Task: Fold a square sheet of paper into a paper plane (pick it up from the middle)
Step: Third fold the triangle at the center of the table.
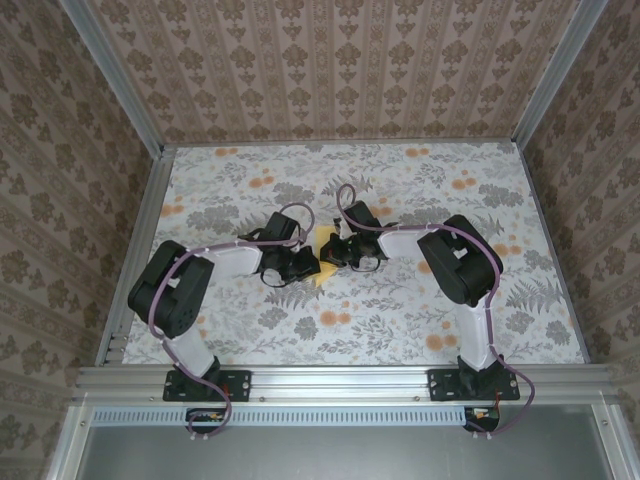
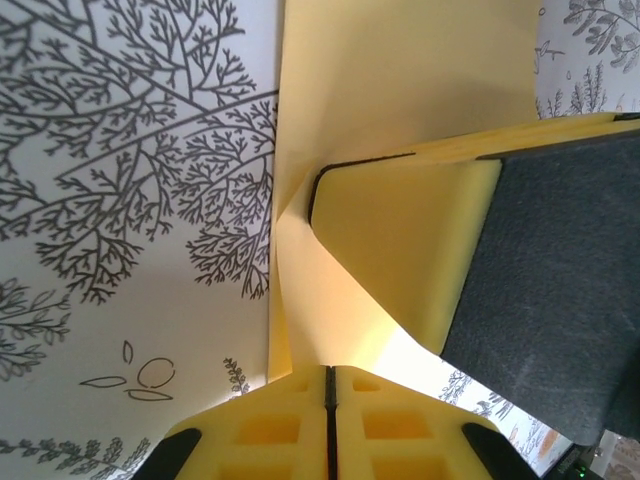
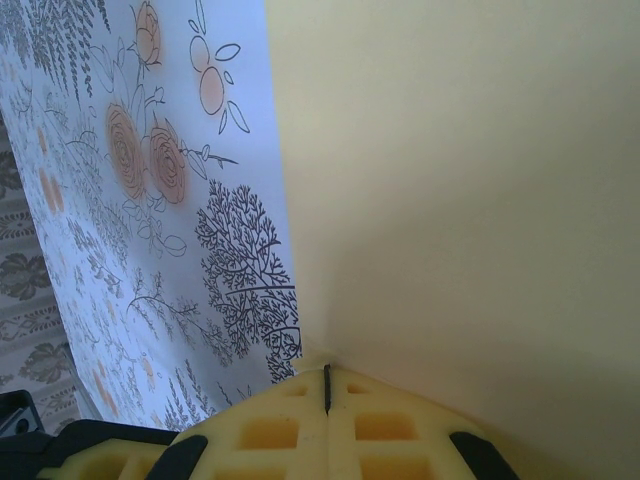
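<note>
The paper [image 1: 325, 243] is plain yellow-orange, paler and creamier in the right wrist view. The left gripper [image 2: 328, 385] and right gripper [image 3: 327, 385] have bright yellow fingers with black patches at their sides. The cloth [image 1: 400, 320] is whitish grey, printed with grey leaves, ferns and branching sprigs and scattered small orange flowers, while the walls [image 1: 340, 60] carry beige-brown wallpaper in striped bands of darker damask motifs, and the arms [image 1: 185, 290] are black and white with purple cables [image 1: 152, 305] above a silver frame [image 1: 340, 380].
</note>
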`<state>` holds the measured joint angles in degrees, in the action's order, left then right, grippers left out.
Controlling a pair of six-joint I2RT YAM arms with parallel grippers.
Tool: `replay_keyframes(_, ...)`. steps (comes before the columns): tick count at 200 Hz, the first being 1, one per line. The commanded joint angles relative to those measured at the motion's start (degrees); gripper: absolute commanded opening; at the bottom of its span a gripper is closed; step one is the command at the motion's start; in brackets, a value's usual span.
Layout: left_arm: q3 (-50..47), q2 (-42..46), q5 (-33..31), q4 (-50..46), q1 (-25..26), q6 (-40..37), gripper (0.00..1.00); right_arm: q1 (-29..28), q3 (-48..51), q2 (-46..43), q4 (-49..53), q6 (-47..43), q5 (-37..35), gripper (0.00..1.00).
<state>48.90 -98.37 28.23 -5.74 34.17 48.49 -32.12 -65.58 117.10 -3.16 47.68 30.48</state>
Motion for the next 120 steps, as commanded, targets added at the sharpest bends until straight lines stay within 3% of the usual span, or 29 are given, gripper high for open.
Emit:
replay_keyframes(1,1.3,-1.2,1.5,-0.6,0.5,0.5,0.09,-0.1,-0.3,2.4,4.5,-0.6,-2.4,0.03)
replay_keyframes(120,0.9,-3.2,1.2,-4.5,1.8,-0.7,0.10,0.0,-0.4,2.9,5.7,-0.2,-3.1,0.03)
